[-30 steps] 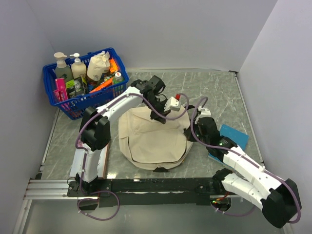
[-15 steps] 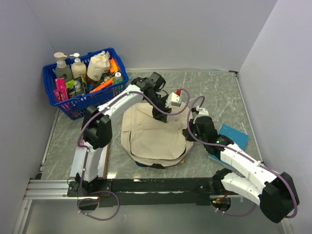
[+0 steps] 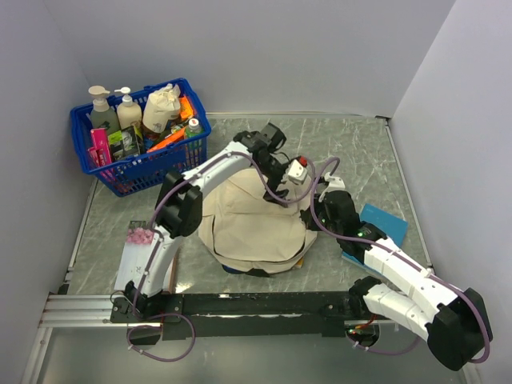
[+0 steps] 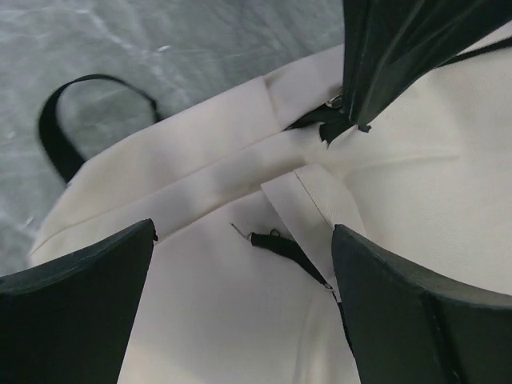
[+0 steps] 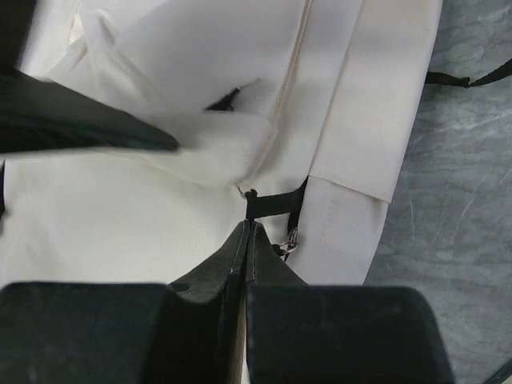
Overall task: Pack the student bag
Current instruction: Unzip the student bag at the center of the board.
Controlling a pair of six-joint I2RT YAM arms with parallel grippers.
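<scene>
We see the student bag (image 3: 252, 228) lying on the table (image 3: 360, 152), in front of both arm bases, with the blue basket (image 3: 140, 164) off its far-left corner and a blue book (image 3: 384, 222) just beside its right edge.

Both arms meet at the bag's far-right shoulder. The right gripper (image 5: 250, 232) is closed, and its tips seem to pinch a short black webbing tab (image 5: 276, 204) that carries a small metal ring, right at the bag's edge seam. The left gripper (image 4: 244, 232) reaches across the bag from the left and hovers just above the fabric beside that spot, with its fingers spread wide and nothing between them.

In our judgement, the coming move turns on a small black zipper pull (image 4: 276, 244). In the left wrist view it lies directly under the left gripper, inside the gap and nearer the right-hand finger (image 4: 400, 304) than the other. Its long axis runs on a slant, from the middle of the gap down toward that finger, so it sits neither square across the fingers nor in line with them.

We take the left gripper to be the one placed for it, since the right is occupied with the tab. We think a small shift toward that finger, or a slight turn of the wrist, would centre the pull before closing. The pull is thin and flat against the cloth, so the fingers may catch fabric with it.
</scene>
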